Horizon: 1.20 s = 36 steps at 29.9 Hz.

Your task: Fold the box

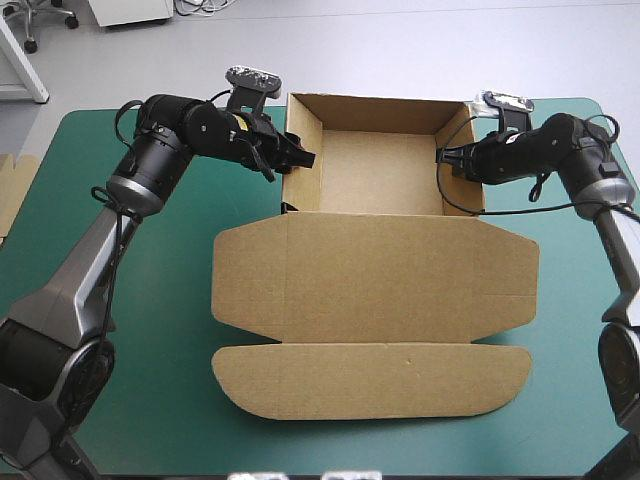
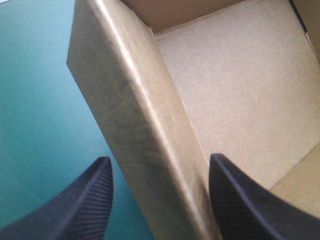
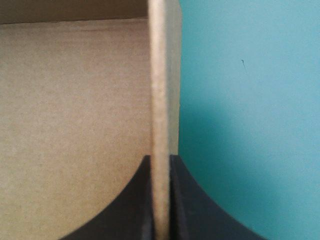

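Brown box (image 1: 372,172) stands as an open tray at far-centre of teal-green cover (image 1: 150,330), lid (image 1: 370,275) flat toward near edge; L gripper (image 1: 303,158) straddles left wall w/ black fingers (image 2: 90,202) apart, R gripper (image 1: 445,157) pinches right wall tight, spare board (image 1: 14,190) at table's left edge.

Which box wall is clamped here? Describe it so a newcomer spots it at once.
On the teal-green table the brown box is an open tray at the far side, lid flat toward the near edge. The right wall, upright, is the clamped one. Only it is pinched by the right gripper; the left gripper stands open astride the left wall.
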Tool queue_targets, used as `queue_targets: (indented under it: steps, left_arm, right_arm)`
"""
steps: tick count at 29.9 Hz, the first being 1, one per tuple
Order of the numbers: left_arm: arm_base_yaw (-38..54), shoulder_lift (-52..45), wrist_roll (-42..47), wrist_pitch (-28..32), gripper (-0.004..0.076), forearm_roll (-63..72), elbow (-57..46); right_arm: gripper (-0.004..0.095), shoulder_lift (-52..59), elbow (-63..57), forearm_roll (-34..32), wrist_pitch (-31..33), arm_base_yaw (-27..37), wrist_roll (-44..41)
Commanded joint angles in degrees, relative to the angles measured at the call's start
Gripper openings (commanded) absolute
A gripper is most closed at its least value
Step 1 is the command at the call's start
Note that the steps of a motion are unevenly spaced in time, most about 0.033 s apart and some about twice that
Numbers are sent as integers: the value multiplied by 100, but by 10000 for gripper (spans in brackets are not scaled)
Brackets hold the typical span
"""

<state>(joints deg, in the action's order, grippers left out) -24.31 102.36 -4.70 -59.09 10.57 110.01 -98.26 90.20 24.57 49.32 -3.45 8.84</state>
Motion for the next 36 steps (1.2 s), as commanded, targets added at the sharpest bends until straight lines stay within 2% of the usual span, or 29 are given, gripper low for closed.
queue_targets:
  steps: [1,11,16,24,36]
  left_arm:
    - [-54,-254,102,102,408,-179,202]
    - [-290,-85,358,-187,407,-844,271]
    - [-454,132,422,-585,391,-1222,612]
    - [-857,378,579,-864,391,-2176,1216]
    - [-881,658,811,-890,391,-2316,1228]
  right_arm:
    - [-16,295,181,258,-248,-11,-87]
    - [-15,295,181,258,-163,-11,-157]
    - [-15,295,181,247,-149,-61,-178]
    - [-15,295,181,219,-155,-123,-235]
    - [-15,295,181,219,-36,-123,-304]
